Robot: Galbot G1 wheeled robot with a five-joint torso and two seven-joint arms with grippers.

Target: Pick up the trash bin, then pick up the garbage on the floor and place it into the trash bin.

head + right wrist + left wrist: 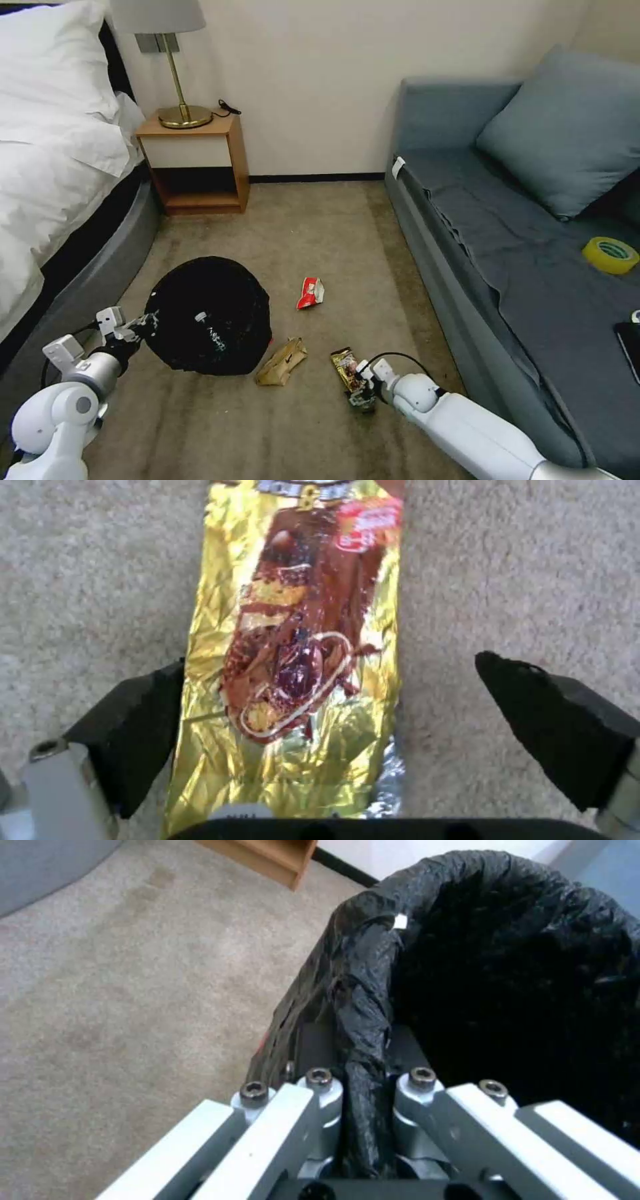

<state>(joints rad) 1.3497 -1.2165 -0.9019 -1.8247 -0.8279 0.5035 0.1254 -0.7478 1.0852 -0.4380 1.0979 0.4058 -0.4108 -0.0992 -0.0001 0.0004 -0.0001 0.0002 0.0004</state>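
Holding the trash bin (208,313) by its black bag rim, the left end effector (363,1120) is pinched tight, and a clear bottle (212,332) lies inside. Three pieces wait on the carpet: tan paper (283,362), a red packet (311,293), and the gold wrapper (297,650), with the right end effector (333,725) spread wide around it.

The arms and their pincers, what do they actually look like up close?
Both arms are smooth white tubes with rounded grey-and-white joints, and a thin black cable loops beside each wrist. The left pincer has pale grey metal links fastened with dark round bolts. The right pincer has two black, wedge-shaped fingers on light grey mounts with a black bar behind them.
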